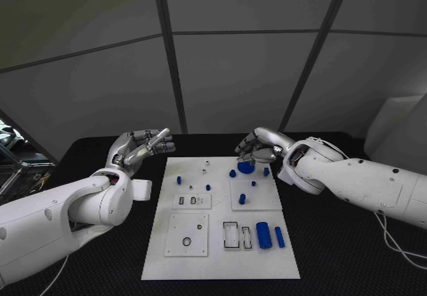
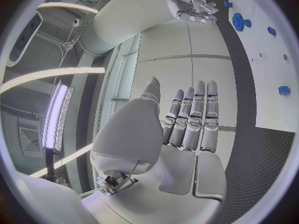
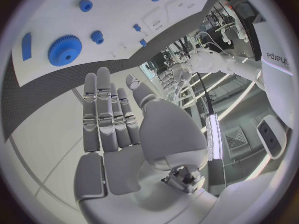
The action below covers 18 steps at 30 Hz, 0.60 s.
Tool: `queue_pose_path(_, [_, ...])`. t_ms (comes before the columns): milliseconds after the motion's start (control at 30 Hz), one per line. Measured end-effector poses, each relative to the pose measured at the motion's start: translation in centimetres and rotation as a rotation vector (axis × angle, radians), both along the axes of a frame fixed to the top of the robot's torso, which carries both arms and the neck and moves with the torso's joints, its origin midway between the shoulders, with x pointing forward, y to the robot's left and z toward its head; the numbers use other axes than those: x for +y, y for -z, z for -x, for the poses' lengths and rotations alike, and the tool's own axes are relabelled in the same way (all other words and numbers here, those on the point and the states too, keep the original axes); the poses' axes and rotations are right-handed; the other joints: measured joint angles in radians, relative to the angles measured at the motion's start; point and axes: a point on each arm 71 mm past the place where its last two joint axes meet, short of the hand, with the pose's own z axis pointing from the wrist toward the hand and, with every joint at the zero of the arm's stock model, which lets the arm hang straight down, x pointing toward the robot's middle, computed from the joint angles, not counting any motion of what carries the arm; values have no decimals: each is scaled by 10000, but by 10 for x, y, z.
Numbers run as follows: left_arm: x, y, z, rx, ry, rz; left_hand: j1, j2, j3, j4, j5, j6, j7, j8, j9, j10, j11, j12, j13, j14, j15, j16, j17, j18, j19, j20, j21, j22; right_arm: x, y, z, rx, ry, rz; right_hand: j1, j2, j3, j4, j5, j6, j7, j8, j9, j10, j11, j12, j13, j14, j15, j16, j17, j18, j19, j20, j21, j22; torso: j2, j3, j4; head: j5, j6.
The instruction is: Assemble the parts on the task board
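The black table carries the white task board at its middle, and everything else is best placed against that board. The board is a long plate with smaller white sub-plates fixed on it, each cut with slots or a ring-shaped seat; these look like the sockets the loose pieces are meant to fill.

The right arm reaches in so that the right hand hangs over the board's far edge, just above the blue gear. From the right wrist view its fingers are stretched out straight and side by side with nothing between them, so the hand is released and empty; it seems poised to come down on the gear, though no contact shows. The left hand is raised beside the board's far left corner, off the plate, fingers extended and lightly spread, also holding nothing. It is probably parked there to leave the work area free.

On the board, the large blue cylinder and the slimmer blue bar lie flat near the near right corner, just beside two empty rectangular slots. The gear lies near the far edge. Several small blue pegs stand or lie scattered across the board's middle; which of them are already seated I cannot tell.
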Motion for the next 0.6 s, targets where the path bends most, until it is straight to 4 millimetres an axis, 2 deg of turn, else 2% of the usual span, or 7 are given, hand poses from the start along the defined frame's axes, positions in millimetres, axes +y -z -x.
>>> queue_pose_path(67, [-2,-1,1,13,105,14,42,42,-25,-24,0,0,0,0,0,0,0,-30,-14,0,0,-55,0,0,0,0,0,0,4,0,1,-69,-32,582,0,0,29,30,-22,9,-9,0,0,-11,-11,0,17,85,-83,301,259,0,187,-69,369,216,63,-16,57,-57,0])
queue_pose_path(167, [-4,-1,2,35,222,27,40,40,-25,-24,0,0,0,0,0,0,1,-30,-14,-36,36,-55,0,0,0,0,0,-10,10,1,1,-217,-28,1450,-24,-106,145,138,-85,36,-82,-51,0,-31,-75,0,22,86,-126,1373,1015,-1,315,-179,1112,678,140,-30,122,-90,-16])
queue_pose_path(267, [-5,-1,3,60,289,29,40,40,-25,-24,0,0,0,-37,0,-1,1,-30,-14,-37,36,-55,0,0,0,0,-1,-10,14,2,1,-337,-7,2028,-89,-172,264,227,-135,24,-119,-51,0,-71,-114,0,26,100,-174,2377,1679,-1,314,-178,1720,1112,189,-33,159,-116,-24])
queue_pose_path(333, [-6,-2,4,80,349,37,40,40,-25,-24,0,0,0,-37,0,-1,1,-64,-14,-37,36,-107,0,0,0,1,-1,-10,17,2,1,-428,-2,2427,-100,-265,350,313,-135,-50,-115,-51,0,-217,-140,1,47,100,-174,3090,2179,-2,416,-184,2421,1839,230,-35,183,-136,-46])
queue_pose_path(433, [-8,-2,4,103,424,48,40,40,-25,-25,0,0,0,-36,1,-1,1,-80,-14,-37,36,-109,7,-1,0,0,-1,-10,21,3,1,-550,4,2886,-45,-402,465,428,-135,-107,-139,-51,0,-308,-123,1,47,100,-174,3909,2835,-1,680,-144,3385,3009,268,-37,201,-148,-63])
queue_pose_path(567, [-10,-2,5,127,516,71,40,40,-53,-53,0,0,0,-36,1,-1,2,-80,-23,-36,36,-109,7,-1,0,1,-6,-10,25,3,0,-673,1,3311,-23,-424,585,548,-135,-109,-141,-51,0,-356,-108,1,57,100,-174,5265,4152,-9,1104,-140,4301,4200,307,-36,207,-149,-73])
queue_pose_path(600, [-11,-2,5,133,533,75,40,40,-53,-53,0,0,0,-36,1,-2,2,-80,-23,-36,36,-109,7,0,-1,0,-6,-10,25,4,0,-690,8,3394,31,-478,627,590,-135,-109,-141,-51,0,-356,-108,1,57,100,-174,5530,4409,-86,1155,-132,4464,4415,313,-35,210,-144,-74])
